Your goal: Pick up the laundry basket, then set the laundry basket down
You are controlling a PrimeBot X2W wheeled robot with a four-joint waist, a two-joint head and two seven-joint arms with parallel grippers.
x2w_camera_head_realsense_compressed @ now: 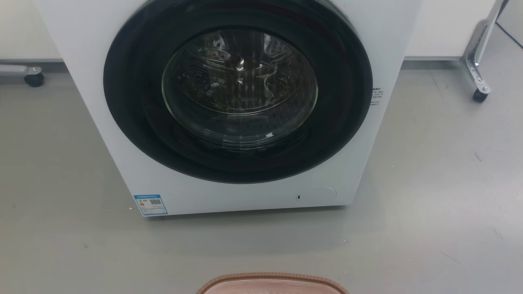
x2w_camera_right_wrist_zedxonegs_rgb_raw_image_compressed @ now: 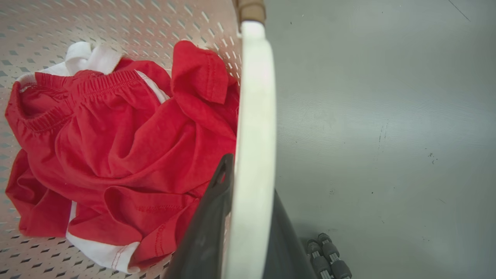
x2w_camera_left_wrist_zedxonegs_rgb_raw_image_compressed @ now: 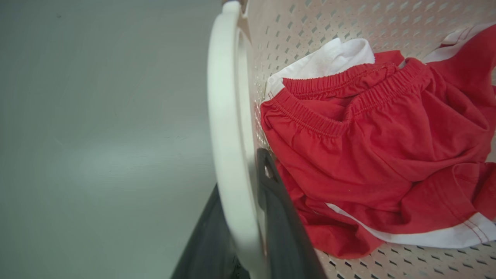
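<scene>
The laundry basket (x2w_camera_head_realsense_compressed: 273, 279) shows its brown braided rim at the bottom edge of the head view, in front of the washing machine. In the left wrist view my left gripper (x2w_camera_left_wrist_zedxonegs_rgb_raw_image_compressed: 240, 174) is shut on the basket's white side handle (x2w_camera_left_wrist_zedxonegs_rgb_raw_image_compressed: 228, 97), one dark finger inside the perforated wall (x2w_camera_left_wrist_zedxonegs_rgb_raw_image_compressed: 329, 23) and one outside. My right gripper (x2w_camera_right_wrist_zedxonegs_rgb_raw_image_compressed: 252, 174) is likewise shut on the other white handle (x2w_camera_right_wrist_zedxonegs_rgb_raw_image_compressed: 254, 97). Red shorts with white trim (x2w_camera_left_wrist_zedxonegs_rgb_raw_image_compressed: 387, 135) (x2w_camera_right_wrist_zedxonegs_rgb_raw_image_compressed: 116, 147) lie crumpled inside the basket. I cannot tell whether the basket touches the floor.
A white front-loading washing machine (x2w_camera_head_realsense_compressed: 241, 102) with its dark round door closed stands straight ahead on the grey floor (x2w_camera_head_realsense_compressed: 441, 196). A metal leg on a caster (x2w_camera_head_realsense_compressed: 478, 61) stands at the far right, and another caster (x2w_camera_head_realsense_compressed: 32, 77) at the far left.
</scene>
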